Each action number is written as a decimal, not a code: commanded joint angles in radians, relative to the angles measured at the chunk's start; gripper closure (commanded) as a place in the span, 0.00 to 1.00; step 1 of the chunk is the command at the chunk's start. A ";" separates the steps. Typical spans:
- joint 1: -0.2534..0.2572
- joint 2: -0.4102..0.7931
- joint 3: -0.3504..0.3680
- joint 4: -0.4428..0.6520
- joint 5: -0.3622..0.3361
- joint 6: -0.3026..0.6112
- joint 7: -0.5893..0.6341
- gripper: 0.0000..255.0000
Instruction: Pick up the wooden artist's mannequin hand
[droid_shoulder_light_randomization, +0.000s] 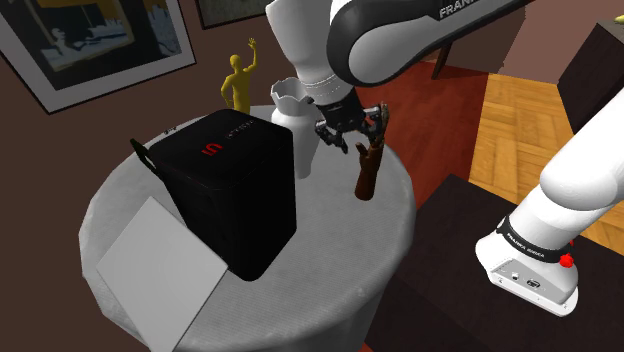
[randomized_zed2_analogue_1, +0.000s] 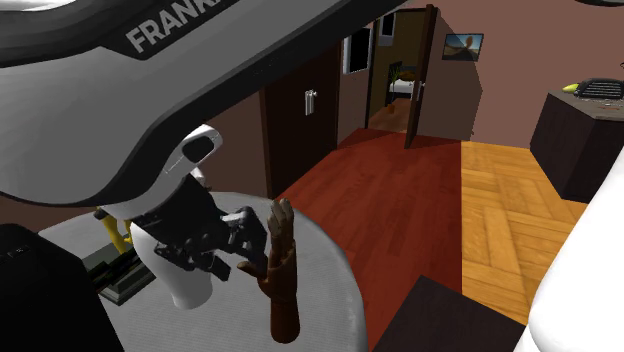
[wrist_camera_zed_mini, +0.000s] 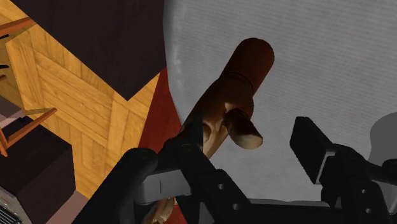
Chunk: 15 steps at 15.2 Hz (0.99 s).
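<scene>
The white vase (droid_shoulder_light_randomization: 288, 122) shows a little of its inside. The gripper (droid_shoulder_light_randomization: 358, 135), jaws wide and clasping nothing, straddles the upright wooden mannequin hand (droid_shoulder_light_randomization: 368, 175), hiding part of its fingers in the wrist view.

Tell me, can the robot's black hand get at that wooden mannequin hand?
Probably yes. The black hand is open right at the mannequin hand's fingertips, and nothing stands between them; the white vase stands aside.
</scene>
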 joint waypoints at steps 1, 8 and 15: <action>0.000 0.002 0.000 -0.001 -0.001 0.002 0.002 1.00; 0.000 0.000 0.000 -0.003 0.000 0.003 0.001 1.00; -0.003 -0.032 -0.005 0.054 0.019 -0.067 -0.033 1.00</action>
